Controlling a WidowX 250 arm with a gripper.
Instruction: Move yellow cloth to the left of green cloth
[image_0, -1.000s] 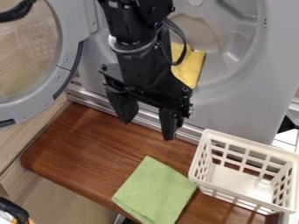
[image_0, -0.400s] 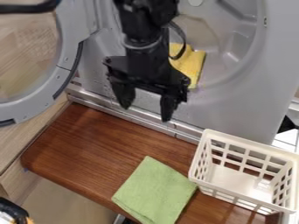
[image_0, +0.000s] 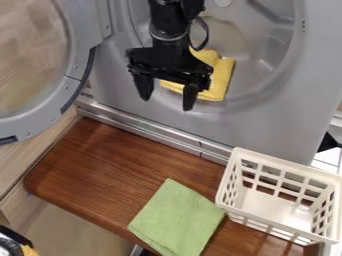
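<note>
While the end effector hangs wide, the yellow cloth lies loosely folded.

- Location type: laundry area; home or lab cannot be determined.
- Primary indicator: grey front-loading machine, round door open, cavity exposed.
- Supporting indicators: yellow cloth at the cavity; green cloth and white openwork basket on the wooden table.
- Equipment indicating robot work: black arm.
</note>
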